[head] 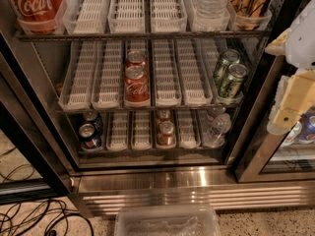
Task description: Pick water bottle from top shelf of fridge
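Observation:
The fridge [197,188] stands open in front of me. Its top shelf [142,34] carries white slotted trays. The water bottle [213,6], clear and ribbed, stands in the second tray from the right on that shelf. Its upper part is cut off by the top edge of the view. A red Coca-Cola can [35,6] stands at the shelf's far left and a tan patterned can [250,1] at its far right. My gripper [289,107], white and pale yellow, hangs at the right edge of the view, outside the fridge, lower than the bottle and to its right, holding nothing.
The middle shelf holds two Coca-Cola cans [136,81] and two green cans [229,76]. The bottom shelf holds blue cans [90,132], orange cans [165,130] and a small clear bottle [217,127]. A clear plastic bin [167,222] and cables [29,220] lie on the floor.

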Controlling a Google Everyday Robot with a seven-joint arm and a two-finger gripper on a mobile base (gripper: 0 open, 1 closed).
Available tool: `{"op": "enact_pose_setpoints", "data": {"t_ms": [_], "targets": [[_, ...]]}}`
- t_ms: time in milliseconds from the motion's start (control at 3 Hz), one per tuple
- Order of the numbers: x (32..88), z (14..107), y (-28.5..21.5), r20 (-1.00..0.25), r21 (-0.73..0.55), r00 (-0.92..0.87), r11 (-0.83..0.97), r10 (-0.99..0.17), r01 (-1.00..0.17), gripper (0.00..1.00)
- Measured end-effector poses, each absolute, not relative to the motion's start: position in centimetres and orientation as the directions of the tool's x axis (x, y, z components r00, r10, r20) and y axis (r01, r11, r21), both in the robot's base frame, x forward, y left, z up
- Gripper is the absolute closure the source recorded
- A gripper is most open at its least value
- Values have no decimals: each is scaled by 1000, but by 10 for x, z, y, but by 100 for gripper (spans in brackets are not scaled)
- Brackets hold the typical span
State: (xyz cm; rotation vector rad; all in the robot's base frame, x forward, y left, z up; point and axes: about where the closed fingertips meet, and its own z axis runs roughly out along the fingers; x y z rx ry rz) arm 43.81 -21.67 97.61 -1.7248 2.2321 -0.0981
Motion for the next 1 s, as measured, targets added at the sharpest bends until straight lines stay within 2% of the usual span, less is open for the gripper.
{"op": "enact_pose_setpoints", "data": {"t_ms": [333,667,1000], "targets": [[438,976,-217,-207,-245,-222,270,-953,-931,0],[444,978,-214,-268,-257,-242,312,-933,-915,0],[451,982,-206,-383,-271,-252,369,-888,-889,0]]}}
